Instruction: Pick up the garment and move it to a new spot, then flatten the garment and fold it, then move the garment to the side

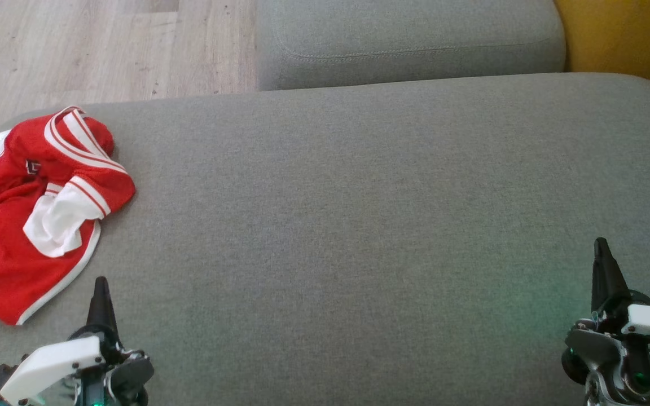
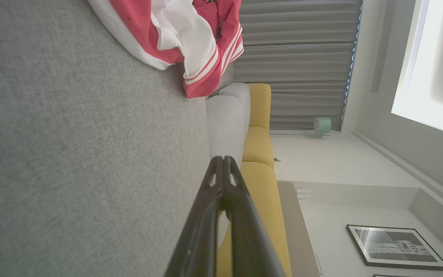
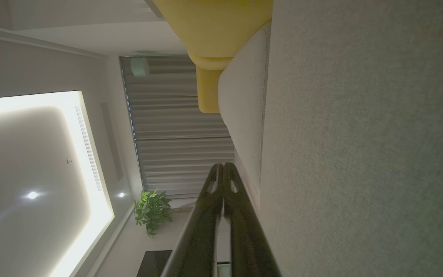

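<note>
A red garment [image 1: 14, 225] with white sleeves and striped trim lies crumpled at the left end of the grey cushion [image 1: 359, 225]; the left wrist view catches its edge [image 2: 190, 42] at the top. My left gripper [image 1: 100, 285] is shut and empty, just right of the garment's lower hem, not touching it. Its tips [image 2: 223, 161] meet above the cushion. At the lower right of the head view my right gripper [image 1: 601, 248] is also shut and empty, far from the garment, fingers pressed together [image 3: 223, 168].
A second grey cushion [image 1: 409, 39] sits behind the main one. Yellow upholstery [image 1: 624, 39] shows at the far right. Wooden floor [image 1: 77, 51] lies beyond the cushion's far left edge. Curtains [image 2: 298, 61] and a potted plant [image 3: 152, 209] stand in the background.
</note>
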